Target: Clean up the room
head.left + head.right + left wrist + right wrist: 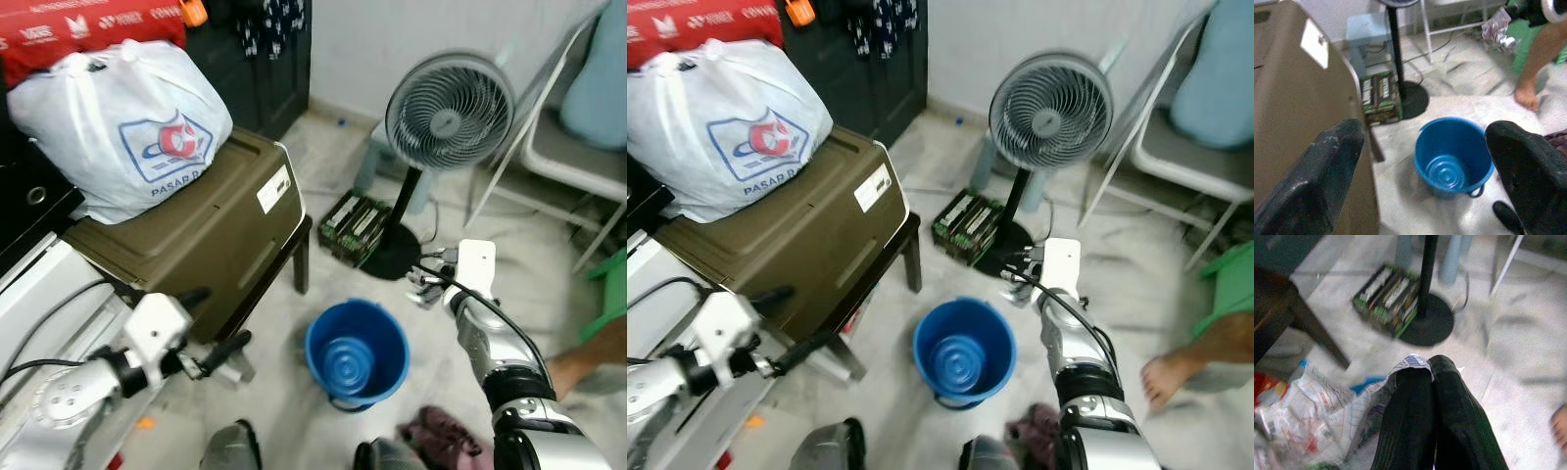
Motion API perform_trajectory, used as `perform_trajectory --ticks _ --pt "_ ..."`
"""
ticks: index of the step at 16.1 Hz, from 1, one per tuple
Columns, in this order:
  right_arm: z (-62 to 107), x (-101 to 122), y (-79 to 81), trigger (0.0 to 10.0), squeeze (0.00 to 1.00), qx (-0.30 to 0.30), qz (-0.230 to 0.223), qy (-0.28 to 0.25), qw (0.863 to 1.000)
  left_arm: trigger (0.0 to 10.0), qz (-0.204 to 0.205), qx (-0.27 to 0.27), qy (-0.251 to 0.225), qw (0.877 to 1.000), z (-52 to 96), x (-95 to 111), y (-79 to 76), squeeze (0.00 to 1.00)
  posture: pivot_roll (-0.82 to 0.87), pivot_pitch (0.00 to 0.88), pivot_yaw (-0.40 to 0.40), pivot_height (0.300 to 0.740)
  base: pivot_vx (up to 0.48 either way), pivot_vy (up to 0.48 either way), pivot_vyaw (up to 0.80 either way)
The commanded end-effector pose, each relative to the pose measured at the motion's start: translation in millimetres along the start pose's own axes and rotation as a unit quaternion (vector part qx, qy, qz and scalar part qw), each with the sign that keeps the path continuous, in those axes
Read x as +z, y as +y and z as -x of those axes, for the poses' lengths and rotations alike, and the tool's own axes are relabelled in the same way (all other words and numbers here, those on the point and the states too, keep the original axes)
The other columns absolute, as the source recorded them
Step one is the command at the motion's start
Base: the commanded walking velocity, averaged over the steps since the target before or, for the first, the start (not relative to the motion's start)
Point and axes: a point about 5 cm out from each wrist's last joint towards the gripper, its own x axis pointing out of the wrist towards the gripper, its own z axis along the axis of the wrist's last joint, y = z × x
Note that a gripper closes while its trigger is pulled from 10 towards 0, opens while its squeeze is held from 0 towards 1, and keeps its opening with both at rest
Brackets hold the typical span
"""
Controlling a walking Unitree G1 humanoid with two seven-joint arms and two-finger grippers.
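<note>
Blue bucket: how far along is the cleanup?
Nothing visibly done: the blue bucket looks empty. In hand: the right tool is shut on crumpled printed paper, held just beside the bucket. The left tool is open. Left: dropping the paper in; dark cloth remains on the floor.
</note>
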Motion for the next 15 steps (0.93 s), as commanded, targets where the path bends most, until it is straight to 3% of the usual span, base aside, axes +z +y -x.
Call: perform_trajectory --ticks 1,7,10,15 --pt "-1.2 -3.8 5.7 10.0 0.0 -0.001 -0.01 0.011 1.0 10.0 -0.015 -0.014 0.013 1.0 8.6 1.9 -6.2 0.0 0.16 0.268 0.049 0.74 0.0 0.0 0.0" --pt "-8.0 -8.9 20.9 10.0 0.0 0.005 -0.045 0.04 0.998 10.0 -0.019 -0.005 0.066 0.998 47.1 5.4 -2.9 0.0 0.27 0.362 0.145 0.74 0.0 0.0 0.0" --pt "-7.2 -22.4 22.0 10.0 0.0 -0.007 -0.049 0.086 0.995 10.0 -0.025 -0.01 0.075 0.997 50.5 9.7 -0.8 0.0 0.28 0.38 0.165 0.74 0.0 0.0 0.0" --pt "-6.3 -29.0 9.5 10.0 0.0 -0.038 -0.012 0.101 0.994 10.0 -0.025 -0.013 0.085 0.996 56.6 12.5 -0.3 0.0 0.3 0.388 0.169 0.74 0.0 0.0 0.0"
